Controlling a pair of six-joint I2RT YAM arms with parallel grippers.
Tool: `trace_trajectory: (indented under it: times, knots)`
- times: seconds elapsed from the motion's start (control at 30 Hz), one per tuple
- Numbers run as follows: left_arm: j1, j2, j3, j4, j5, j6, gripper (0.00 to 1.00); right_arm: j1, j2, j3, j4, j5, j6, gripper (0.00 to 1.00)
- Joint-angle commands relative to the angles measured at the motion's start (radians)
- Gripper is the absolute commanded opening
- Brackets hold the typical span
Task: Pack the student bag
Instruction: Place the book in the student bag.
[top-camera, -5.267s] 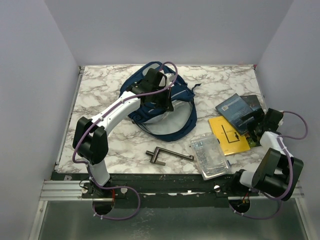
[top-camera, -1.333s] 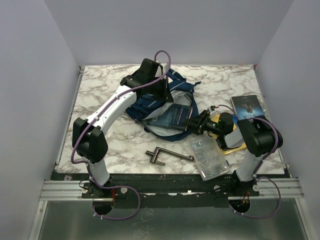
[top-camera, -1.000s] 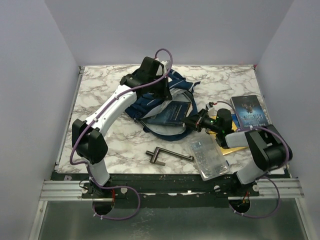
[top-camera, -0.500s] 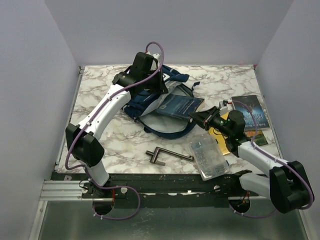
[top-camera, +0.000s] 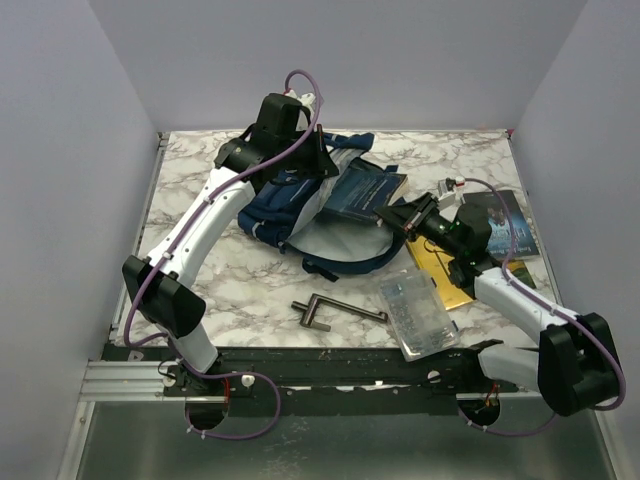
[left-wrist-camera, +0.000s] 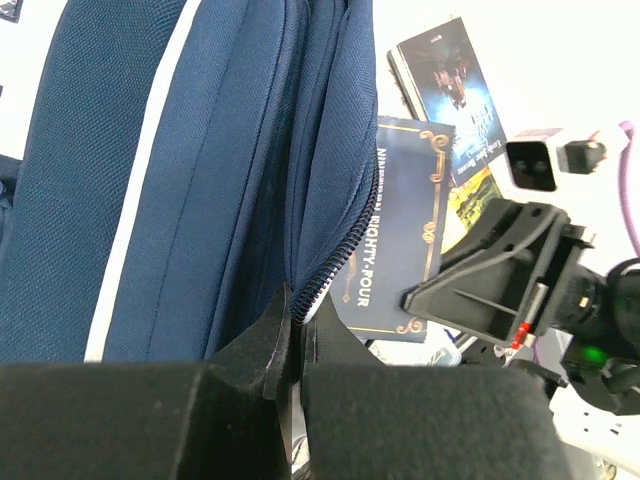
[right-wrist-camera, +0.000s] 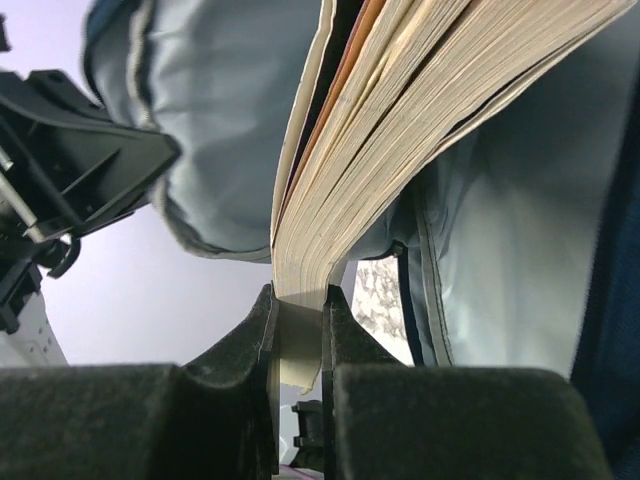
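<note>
The student bag (top-camera: 280, 200), navy with grey trim, lies at the table's back middle, its mouth showing pale grey lining (top-camera: 335, 235). My left gripper (top-camera: 320, 165) is shut on the bag's zipper edge (left-wrist-camera: 330, 270) and holds it up; in the left wrist view the jaws (left-wrist-camera: 298, 325) pinch the zipper teeth. A navy book (top-camera: 362, 192) rests tilted over the bag's mouth. My right gripper (top-camera: 397, 213) is shut on its near end. In the right wrist view the book's page edges (right-wrist-camera: 400, 120) rise from between the fingers of that gripper (right-wrist-camera: 298, 310), with the bag's lining (right-wrist-camera: 230, 130) around them.
A yellow book (top-camera: 445, 272) and a dark-covered book (top-camera: 508, 225) lie at the right. A clear plastic case (top-camera: 415, 313) sits near the front edge, with a metal crank-shaped tool (top-camera: 335, 312) to its left. The right arm (top-camera: 510, 295) stretches across the yellow book.
The left gripper has pulled the bag's edge up and toward the back. The right gripper has carried the navy book farther back and higher, over the bag's mouth, with its arm stretching out.
</note>
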Motion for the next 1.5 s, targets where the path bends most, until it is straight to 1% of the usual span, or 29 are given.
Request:
trace_trajectory:
  times: [0.0,0.1,0.33,0.5,0.57,0.73,0.87,0.9,0.97,1.1,1.2,1.3,1.37,1.47]
  knots:
    - [0.003,-0.052,0.078,0.078,0.041,0.012,0.00,0.002,-0.087,0.106,0.027,0.032,-0.083,0.00]
    - [0.003,-0.045,0.101,0.072,0.052,0.011,0.00,0.003,-0.066,0.114,0.031,0.016,-0.084,0.00]
    - [0.003,-0.045,0.118,0.070,0.107,-0.017,0.00,0.034,0.052,0.122,0.192,0.005,-0.071,0.00]
    - [0.001,-0.033,0.111,0.076,0.153,-0.036,0.00,0.116,0.176,0.142,0.279,0.081,-0.142,0.00]
    - [0.001,-0.021,0.113,0.084,0.188,-0.034,0.00,0.158,0.239,0.129,0.350,0.142,-0.179,0.00]
    - [-0.003,-0.017,0.073,0.096,0.199,-0.017,0.00,0.261,0.396,0.068,0.598,0.391,-0.283,0.00]
    - [-0.005,-0.036,0.002,0.113,0.186,0.002,0.00,0.295,0.519,0.048,0.706,0.517,-0.216,0.00]
    - [-0.005,-0.046,-0.016,0.115,0.182,0.009,0.00,0.305,0.535,0.049,0.701,0.554,-0.211,0.00]
    - [-0.005,-0.067,-0.057,0.134,0.170,0.017,0.00,0.327,0.566,0.077,0.638,0.596,-0.194,0.00]
    - [-0.005,-0.074,-0.093,0.157,0.188,0.023,0.00,0.332,0.666,0.151,0.596,0.567,-0.119,0.00]
    - [-0.005,-0.070,-0.106,0.172,0.207,0.019,0.00,0.333,0.718,0.200,0.518,0.523,-0.073,0.00]
    - [-0.006,-0.051,-0.107,0.194,0.226,0.021,0.00,0.334,0.744,0.204,0.508,0.503,-0.031,0.01]
    - [-0.006,-0.044,-0.112,0.197,0.228,0.025,0.00,0.344,0.760,0.230,0.471,0.503,-0.027,0.01]
    - [-0.008,-0.038,-0.139,0.204,0.232,0.038,0.00,0.361,0.797,0.278,0.391,0.441,-0.004,0.02]
